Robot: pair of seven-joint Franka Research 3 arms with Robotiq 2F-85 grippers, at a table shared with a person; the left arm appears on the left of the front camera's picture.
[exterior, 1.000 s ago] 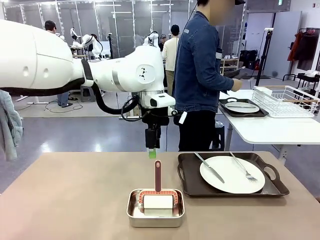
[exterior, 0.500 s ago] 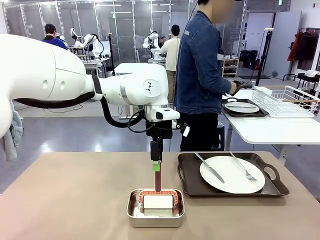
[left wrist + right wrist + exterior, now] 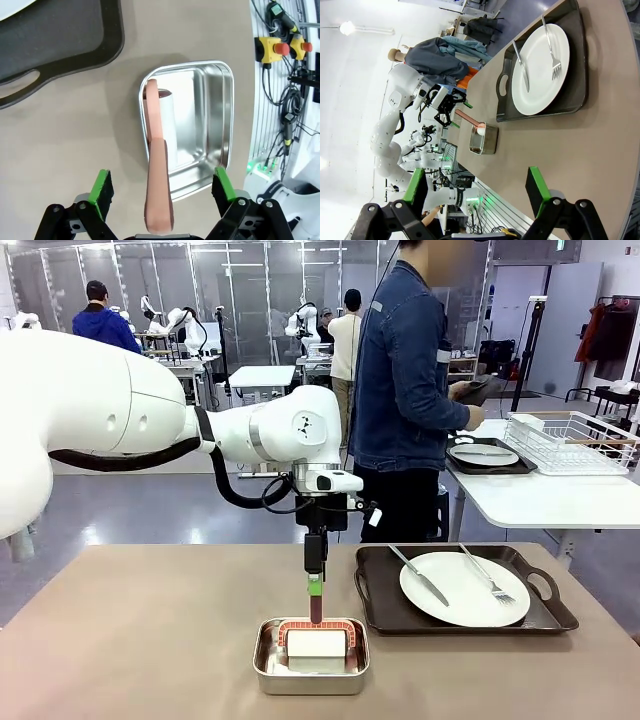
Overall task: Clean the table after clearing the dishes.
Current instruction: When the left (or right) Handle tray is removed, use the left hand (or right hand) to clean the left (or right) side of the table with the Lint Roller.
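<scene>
On the table (image 3: pixel 150 640), roller (image 3: pixel 316 643) in pan (image 3: pixel 262 666), left of tray (image 3: pixel 380 612) (plate (image 3: pixel 462 596) on it).

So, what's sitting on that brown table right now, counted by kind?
Tray: 1
Plate: 1
Knife: 1
Fork: 1
Pan: 1
Roller: 1
Total: 6

In my front view, a steel pan (image 3: pixel 311 682) at six o'clock holds a red-handled roller (image 3: pixel 316 643); a wire basket (image 3: pixel 570 443) sits at two o'clock.
</scene>
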